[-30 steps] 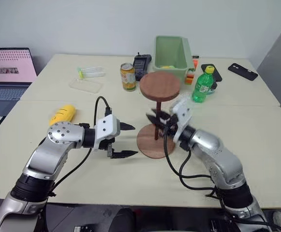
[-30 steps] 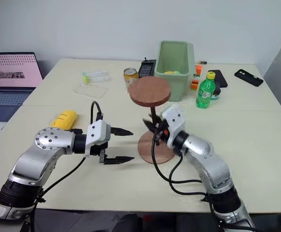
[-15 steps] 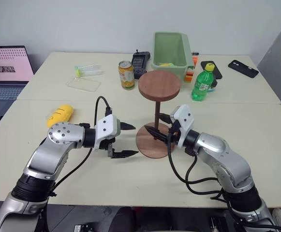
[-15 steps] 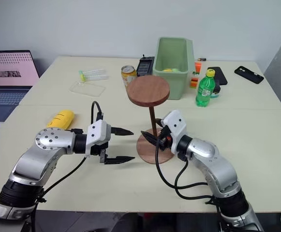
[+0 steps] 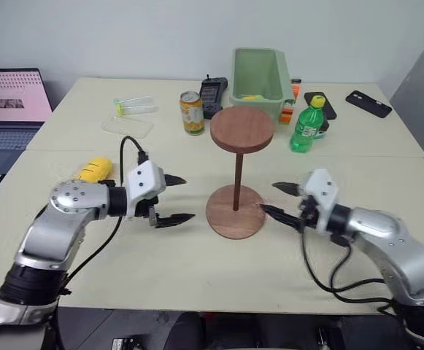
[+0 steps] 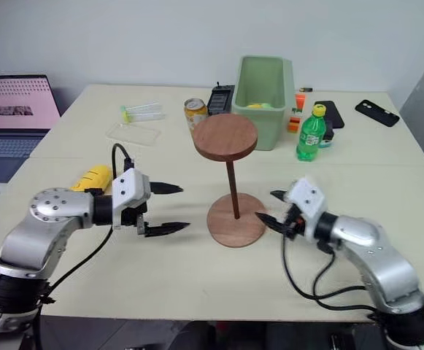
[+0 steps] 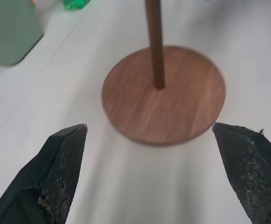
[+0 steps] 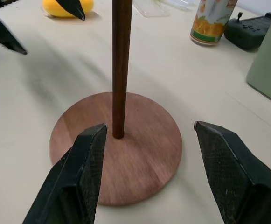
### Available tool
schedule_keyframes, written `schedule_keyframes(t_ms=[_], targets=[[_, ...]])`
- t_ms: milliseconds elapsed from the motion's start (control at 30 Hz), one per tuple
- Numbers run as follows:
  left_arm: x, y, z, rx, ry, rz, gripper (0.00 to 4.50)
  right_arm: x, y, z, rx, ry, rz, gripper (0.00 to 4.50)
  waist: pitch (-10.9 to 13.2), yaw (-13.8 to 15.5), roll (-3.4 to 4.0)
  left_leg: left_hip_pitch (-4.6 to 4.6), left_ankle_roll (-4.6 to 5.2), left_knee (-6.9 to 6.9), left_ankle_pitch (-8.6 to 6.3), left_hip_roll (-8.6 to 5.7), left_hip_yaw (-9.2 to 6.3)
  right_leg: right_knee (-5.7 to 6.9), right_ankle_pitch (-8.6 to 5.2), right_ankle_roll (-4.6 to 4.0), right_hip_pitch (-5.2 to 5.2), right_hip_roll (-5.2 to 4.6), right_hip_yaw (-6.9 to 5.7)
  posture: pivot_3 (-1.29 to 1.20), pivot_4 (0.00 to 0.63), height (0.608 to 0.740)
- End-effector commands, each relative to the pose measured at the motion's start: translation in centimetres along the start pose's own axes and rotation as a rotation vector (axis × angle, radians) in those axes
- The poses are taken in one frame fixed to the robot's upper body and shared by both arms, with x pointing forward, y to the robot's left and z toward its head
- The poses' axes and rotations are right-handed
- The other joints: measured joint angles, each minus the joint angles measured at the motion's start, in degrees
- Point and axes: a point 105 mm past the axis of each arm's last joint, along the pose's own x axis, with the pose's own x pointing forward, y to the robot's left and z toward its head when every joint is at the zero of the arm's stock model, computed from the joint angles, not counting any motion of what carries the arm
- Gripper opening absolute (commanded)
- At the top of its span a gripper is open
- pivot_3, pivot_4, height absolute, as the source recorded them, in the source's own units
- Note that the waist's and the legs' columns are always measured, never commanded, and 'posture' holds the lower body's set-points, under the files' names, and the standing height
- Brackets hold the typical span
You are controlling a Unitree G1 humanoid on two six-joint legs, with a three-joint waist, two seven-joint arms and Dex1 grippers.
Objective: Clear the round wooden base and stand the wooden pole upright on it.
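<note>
Both fingers (image 5: pixel 171 198) (image 5: pixel 279 201) spread, gripping nothing, flanking wooden pole (image 5: pixel 238 179) standing in round wooden base (image 5: pixel 234 211); stiff, top-heavy — grip mid-shaft.

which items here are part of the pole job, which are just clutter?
Job:
- round wooden base, flat on the table
- wooden pole, standing upright in the base, disc end up
- left tool and right tool, both open, either side of the base

Clutter:
- yellow toy
- drink can
- green bin
- green bottle
- laptop
- phone

Head stereo downward; wrist cams near base (image 7: pixel 163 95)
</note>
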Motion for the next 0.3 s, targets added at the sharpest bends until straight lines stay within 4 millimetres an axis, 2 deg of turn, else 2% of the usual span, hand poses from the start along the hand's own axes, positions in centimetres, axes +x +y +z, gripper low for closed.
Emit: schedule_keyframes(t_ms=[33, 167, 300], targets=[[-2.1, 1.1, 0.3, 0.028, 0.016, 0.070, 4.50, -3.4, -0.5, 2.9, -0.088, -0.077, 0.047, 3.12, 0.0, 0.0, -0.01, 0.01, 0.00, 0.01, 0.00, 0.03, -0.01, 0.00, 0.00, 0.00, 0.01, 0.00, 0.00, 0.00, 0.150, 0.740], [-3.6, 2.3, -0.6, 0.032, 0.068, 0.108, 4.50, -6.5, -1.6, 3.2, -0.127, 0.013, 0.070, 3.12, 0.0, 0.1, -0.02, 0.03, 0.00, 0.02, 0.00, 0.01, -0.02, 0.01, 0.00, 0.00, 0.06, 0.00, -0.03, 0.00, 0.150, 0.740], [-3.6, 2.6, -0.7, 0.042, 0.067, 0.099, 4.50, -7.6, -1.6, 3.4, -0.138, 0.057, 0.093, 3.12, 0.0, 0.1, -0.04, 0.04, 0.00, 0.02, 0.00, 0.03, -0.01, -0.01, 0.00, 0.00, 0.09, 0.00, -0.03, 0.00, 0.150, 0.740]])
